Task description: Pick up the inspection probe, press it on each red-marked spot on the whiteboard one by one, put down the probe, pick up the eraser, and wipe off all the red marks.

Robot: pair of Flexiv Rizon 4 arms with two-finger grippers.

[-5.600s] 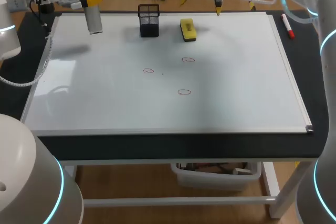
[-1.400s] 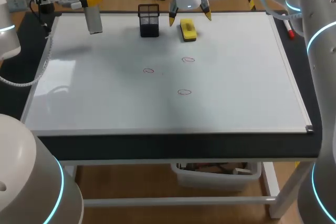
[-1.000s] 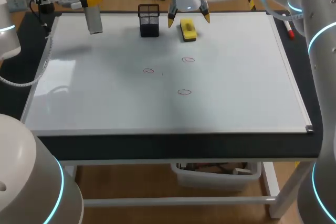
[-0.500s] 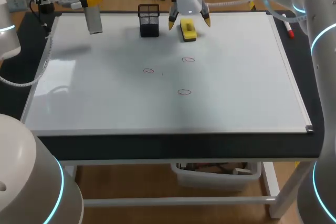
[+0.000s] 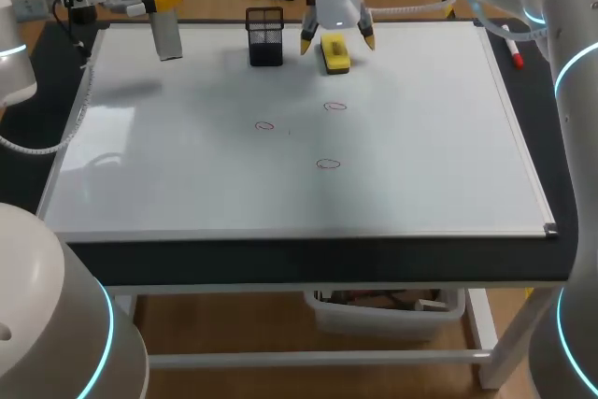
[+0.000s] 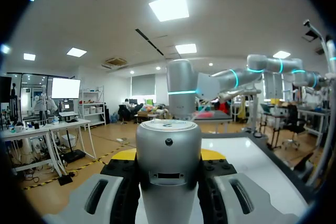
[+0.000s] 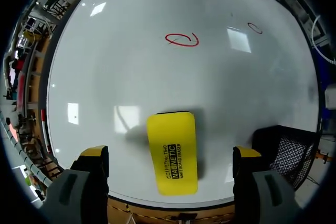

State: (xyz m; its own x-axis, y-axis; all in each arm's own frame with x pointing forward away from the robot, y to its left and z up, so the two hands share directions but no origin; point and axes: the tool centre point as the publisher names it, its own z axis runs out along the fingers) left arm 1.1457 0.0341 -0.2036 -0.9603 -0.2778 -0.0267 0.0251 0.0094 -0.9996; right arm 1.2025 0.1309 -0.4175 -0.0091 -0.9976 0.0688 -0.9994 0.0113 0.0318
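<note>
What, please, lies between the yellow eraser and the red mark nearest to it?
Only bare whiteboard: the right wrist view shows nothing between the eraser and that red mark.

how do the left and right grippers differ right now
The left gripper is shut on the probe; the right gripper is open, straddling the eraser. The left gripper is at the whiteboard's far left corner, the right gripper near its far middle. Both have yellow tips.
</note>
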